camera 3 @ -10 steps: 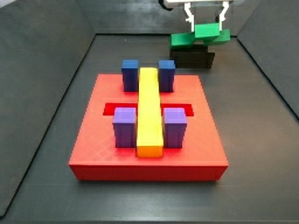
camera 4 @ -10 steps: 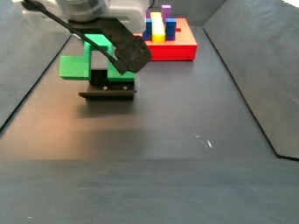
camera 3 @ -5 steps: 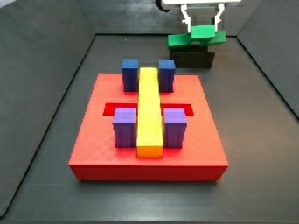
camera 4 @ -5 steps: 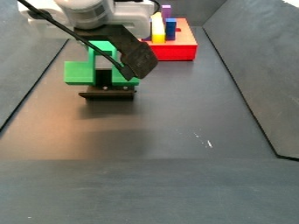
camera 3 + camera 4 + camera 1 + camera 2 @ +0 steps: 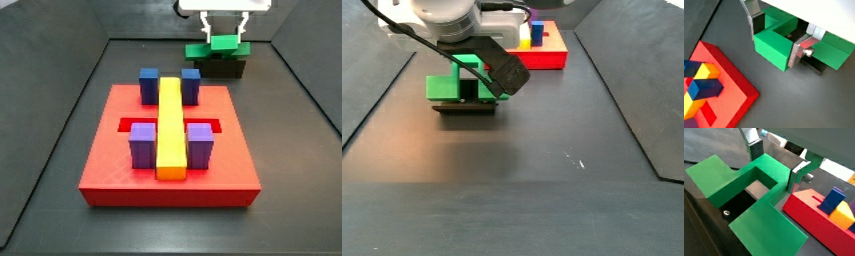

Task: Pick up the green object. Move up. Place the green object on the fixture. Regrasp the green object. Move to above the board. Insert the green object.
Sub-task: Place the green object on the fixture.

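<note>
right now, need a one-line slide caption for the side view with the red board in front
Franka pincer holding the green object just over the fixture, behind the red board with its yellow bar.

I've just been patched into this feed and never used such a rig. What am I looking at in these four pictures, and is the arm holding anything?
It is one robot arm with a two-finger gripper. Two pictures come from cameras fixed beside the table, and two come from cameras on the wrist, looking down past the fingers.

On the dark floor lies the board, a red slab carrying blue blocks, purple blocks and a long yellow bar. Beyond it stands the fixture, a small dark holder.

The green object is held just above the fixture. In both wrist views the silver fingers stand on either side of its middle part, so the gripper is around it. They are pressing on it, holding it.
</note>
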